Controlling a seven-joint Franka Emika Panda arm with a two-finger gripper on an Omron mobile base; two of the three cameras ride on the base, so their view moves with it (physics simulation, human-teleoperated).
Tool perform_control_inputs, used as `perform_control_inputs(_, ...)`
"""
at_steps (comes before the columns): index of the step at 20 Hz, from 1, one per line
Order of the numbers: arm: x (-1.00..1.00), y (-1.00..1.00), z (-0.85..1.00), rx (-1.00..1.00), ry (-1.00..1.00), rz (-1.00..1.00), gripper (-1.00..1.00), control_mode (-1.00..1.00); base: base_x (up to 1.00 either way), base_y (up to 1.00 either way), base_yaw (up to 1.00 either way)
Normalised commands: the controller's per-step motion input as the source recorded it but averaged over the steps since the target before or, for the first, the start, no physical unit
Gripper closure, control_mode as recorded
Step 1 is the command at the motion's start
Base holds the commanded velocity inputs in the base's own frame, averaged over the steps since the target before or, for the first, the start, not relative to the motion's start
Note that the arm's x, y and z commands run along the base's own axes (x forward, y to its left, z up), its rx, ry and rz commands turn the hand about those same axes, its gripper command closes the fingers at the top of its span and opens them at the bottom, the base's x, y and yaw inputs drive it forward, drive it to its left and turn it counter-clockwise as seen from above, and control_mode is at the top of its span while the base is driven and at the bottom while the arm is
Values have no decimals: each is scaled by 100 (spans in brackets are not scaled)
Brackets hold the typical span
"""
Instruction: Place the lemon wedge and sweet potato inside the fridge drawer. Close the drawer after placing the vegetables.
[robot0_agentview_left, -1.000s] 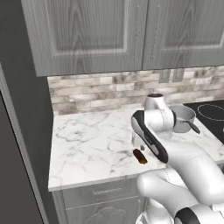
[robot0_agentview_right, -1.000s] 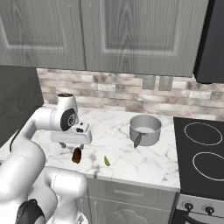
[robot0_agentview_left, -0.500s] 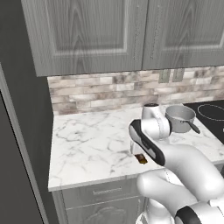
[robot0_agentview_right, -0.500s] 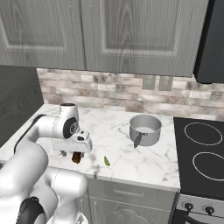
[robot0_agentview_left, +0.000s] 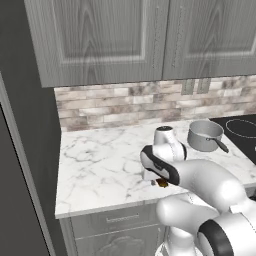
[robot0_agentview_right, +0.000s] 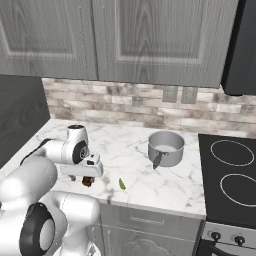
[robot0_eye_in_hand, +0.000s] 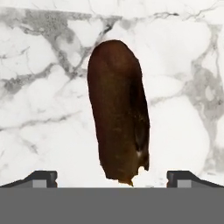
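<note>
The sweet potato (robot0_eye_in_hand: 118, 109), a dark reddish-brown tuber, lies on the marble counter (robot0_agentview_left: 100, 165) near its front edge. My gripper (robot0_eye_in_hand: 113, 178) hangs low right over it and stands open, one fingertip on each side of the tuber's near end with a gap to both. From the base cameras the hand covers most of the sweet potato (robot0_agentview_left: 162, 183) (robot0_agentview_right: 88, 181). The lemon wedge (robot0_agentview_right: 122, 184), tiny and yellow-green, rests on the counter just right of the gripper (robot0_agentview_right: 85, 178). The fridge drawer is out of view.
A steel pot (robot0_agentview_right: 166, 147) with a dark handle stands at the counter's back right, next to the black stovetop (robot0_agentview_right: 232, 170). Grey wall cabinets (robot0_agentview_left: 105, 35) hang overhead. A dark tall panel (robot0_agentview_left: 20, 150) borders the counter's left. Flat grey drawer fronts (robot0_agentview_left: 120, 218) sit below.
The hand has come down from above the counter to just over the sweet potato, its fingers now flanking the tuber. The tuber, wedge and pot have not moved.
</note>
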Motion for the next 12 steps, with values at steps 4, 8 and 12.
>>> perform_control_inputs(4, 17, 0, -15, 0, 0, 0, -100, -100, 0, 0, 0)
perform_control_inputs(8, 15, 0, -18, 0, 0, 0, -100, -100, 0, 0, 0)
perform_control_inputs(12, 11, 0, -20, 0, 0, 0, -100, -100, 0, 0, 0)
